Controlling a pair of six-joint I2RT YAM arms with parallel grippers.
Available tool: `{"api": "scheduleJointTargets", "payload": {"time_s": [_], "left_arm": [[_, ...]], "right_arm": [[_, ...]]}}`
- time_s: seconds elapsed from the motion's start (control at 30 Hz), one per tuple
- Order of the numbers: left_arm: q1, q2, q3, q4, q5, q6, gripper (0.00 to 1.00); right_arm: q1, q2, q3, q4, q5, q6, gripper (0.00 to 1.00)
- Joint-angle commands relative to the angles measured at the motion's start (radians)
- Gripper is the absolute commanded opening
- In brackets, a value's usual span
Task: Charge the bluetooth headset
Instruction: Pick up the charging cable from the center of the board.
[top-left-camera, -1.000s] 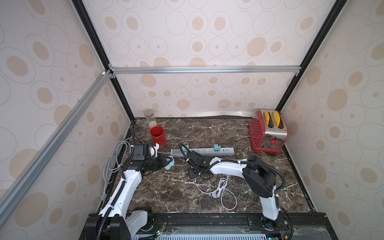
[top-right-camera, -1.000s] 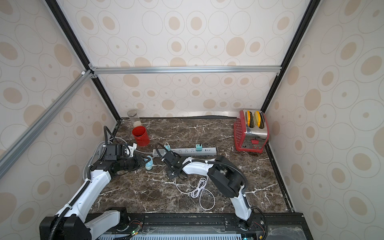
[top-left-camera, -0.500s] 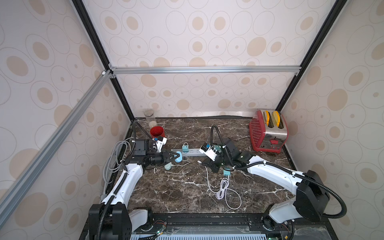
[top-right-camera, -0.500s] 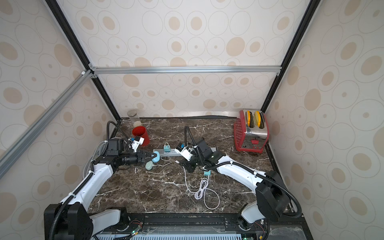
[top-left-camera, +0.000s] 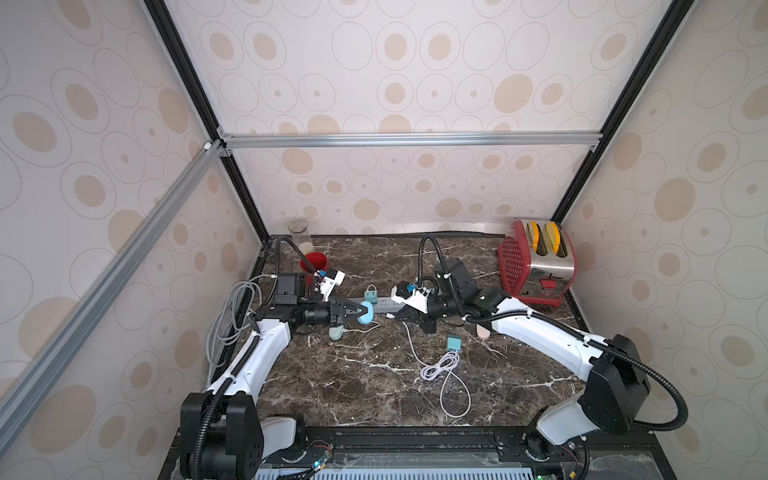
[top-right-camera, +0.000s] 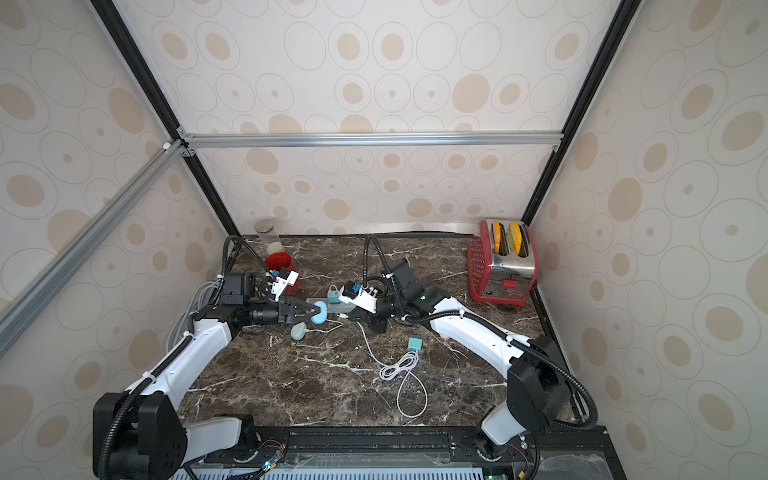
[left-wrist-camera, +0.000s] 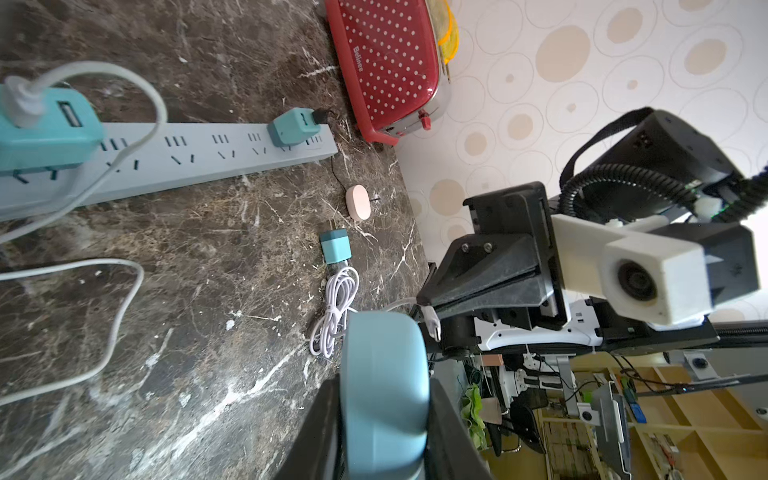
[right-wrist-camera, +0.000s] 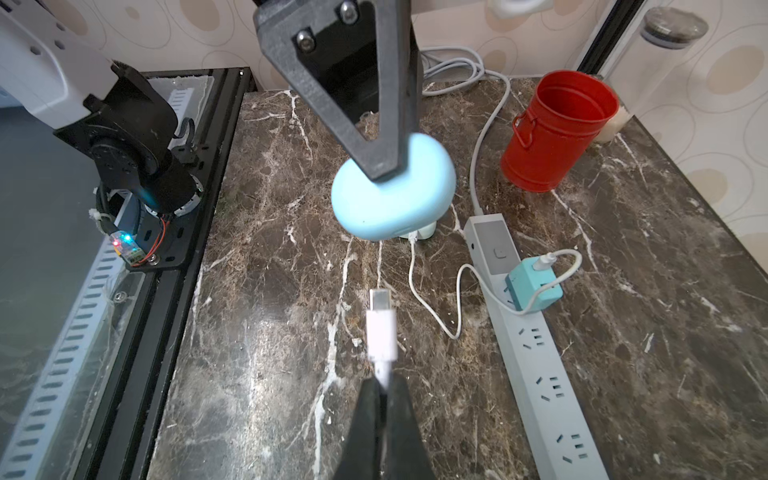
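As plug (right-wrist-camera: 381, 328), pinched in right gripper (right-wrist-camera: 383, 384), is swung nearer case (right-wrist-camera: 392, 203) | case is clamped in left gripper (top-left-camera: 360, 311) | insertion is expected next

Glossy white shells clad the left arm (top-left-camera: 266, 349), lower left of a top view, and the right arm (top-left-camera: 544, 338), lower right, between matte black joint housings (top-left-camera: 615, 392). Ribbed black cable conduits (left-wrist-camera: 615, 180) trail each. The left gripper (right-wrist-camera: 380, 166) has black triangular jaws with two silver screws (right-wrist-camera: 305, 39).
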Motion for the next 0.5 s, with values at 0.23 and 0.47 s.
{"api": "scheduleJointTargets", "payload": {"time_s": [0.23,0.47], "left_arm": [[-0.029,0.016,0.033,-0.055,0.066,0.071,0.14],[-0.045,0.013,0.027,-0.045,0.091,0.068,0.14]], "right_arm": [[0.035,0.028,0.007,0.044,0.09,-0.09,0.0],[0.046,0.004,-0.029,0.095,0.088,-0.082,0.0]]}}
